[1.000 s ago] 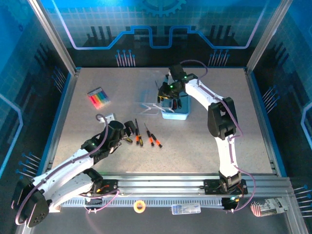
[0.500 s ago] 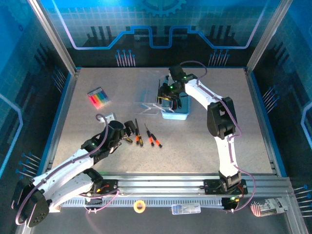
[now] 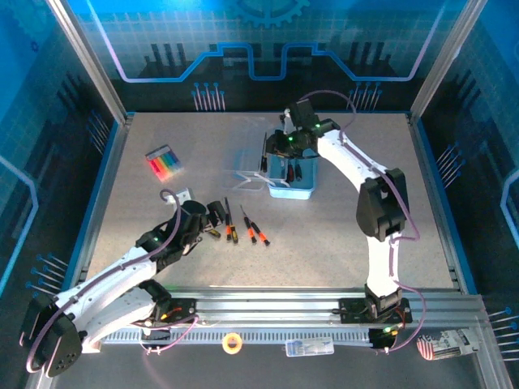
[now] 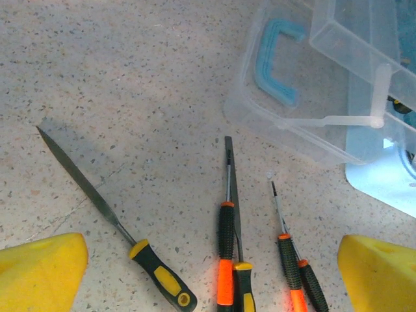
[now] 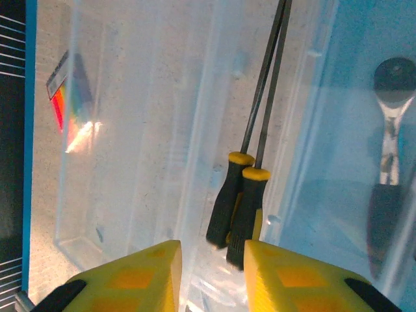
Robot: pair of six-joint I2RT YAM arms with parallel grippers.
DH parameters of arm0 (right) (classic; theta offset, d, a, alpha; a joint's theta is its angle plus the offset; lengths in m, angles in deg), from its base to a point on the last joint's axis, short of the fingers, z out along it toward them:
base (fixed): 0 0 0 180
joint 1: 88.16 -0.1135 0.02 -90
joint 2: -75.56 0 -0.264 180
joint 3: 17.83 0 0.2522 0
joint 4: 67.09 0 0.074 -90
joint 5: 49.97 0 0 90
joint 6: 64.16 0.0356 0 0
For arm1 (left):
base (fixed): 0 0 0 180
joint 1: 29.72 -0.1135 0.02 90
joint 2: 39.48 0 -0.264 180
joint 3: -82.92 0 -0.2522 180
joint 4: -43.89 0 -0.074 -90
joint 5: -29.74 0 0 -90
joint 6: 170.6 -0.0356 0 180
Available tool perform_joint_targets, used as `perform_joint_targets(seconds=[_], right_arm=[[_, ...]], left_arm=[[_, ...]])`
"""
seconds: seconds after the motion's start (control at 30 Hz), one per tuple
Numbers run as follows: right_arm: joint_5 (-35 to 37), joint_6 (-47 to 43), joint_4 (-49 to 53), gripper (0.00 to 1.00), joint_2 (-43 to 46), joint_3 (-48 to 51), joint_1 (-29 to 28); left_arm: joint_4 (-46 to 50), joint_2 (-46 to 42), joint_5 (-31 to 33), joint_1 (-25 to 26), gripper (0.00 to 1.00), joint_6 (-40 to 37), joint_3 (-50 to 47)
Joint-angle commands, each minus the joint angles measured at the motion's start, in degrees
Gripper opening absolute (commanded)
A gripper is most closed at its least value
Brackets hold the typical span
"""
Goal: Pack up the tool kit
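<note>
Two files (image 5: 238,207) in clear case (image 5: 130,162), just beyond right end effector (image 5: 212,276)

Bright, blue-tinted (soft shadows, mild glare).

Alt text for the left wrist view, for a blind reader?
The open left gripper hovers over a needle file, an orange-handled screwdriver and two small screwdrivers on a speckled table; a clear plastic case lies beyond.

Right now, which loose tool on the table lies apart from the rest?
The leftmost file, with a yellow-and-black handle, angled off alone; the other tools lie in pairs.
</note>
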Motion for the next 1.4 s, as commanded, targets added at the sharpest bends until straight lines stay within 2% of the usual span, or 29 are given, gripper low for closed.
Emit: perform_joint_targets(seconds=[0.0,0.3,0.5,0.63,0.7,0.97,1.37], right_arm=[[3.2,-2.5,-0.6,0.32,5.5,4.2,0.1],[13.2,-6.1,-3.2,0.31,17.4,17.8,-5.9],[24.4,-8.7,-3.3,0.32,22.8,25.1,-15.9],[28.2,-8.6,-3.0,0.32,23.3,27.4,-22.1],[29.9,-8.0,-2.8,0.32,22.3,27.4,-24.7],[28.3,-6.3,-2.4,0.34,12.1,22.5,-32.1],[29.4,-4.2,2.8,0.41,-0.6,14.3,-35.4]], left_arm=[[2.7,1.0,1.7,-0.6,0.99,2.6,1.4],[3.6,4.2,0.5,-3.5,0.99,8.8,-0.1],[2.6,4.7,-1.4,-7.0,0.99,10.3,-1.6],[2.6,4.0,-3.1,-10.7,0.99,9.4,-1.7],[2.4,3.8,-4.4,-12.7,0.99,9.3,-1.9],[1.8,2.7,-9.0,-19.0,0.99,10.1,-2.8],[1.9,1.4,-10.4,-19.6,0.99,9.8,-3.7]])
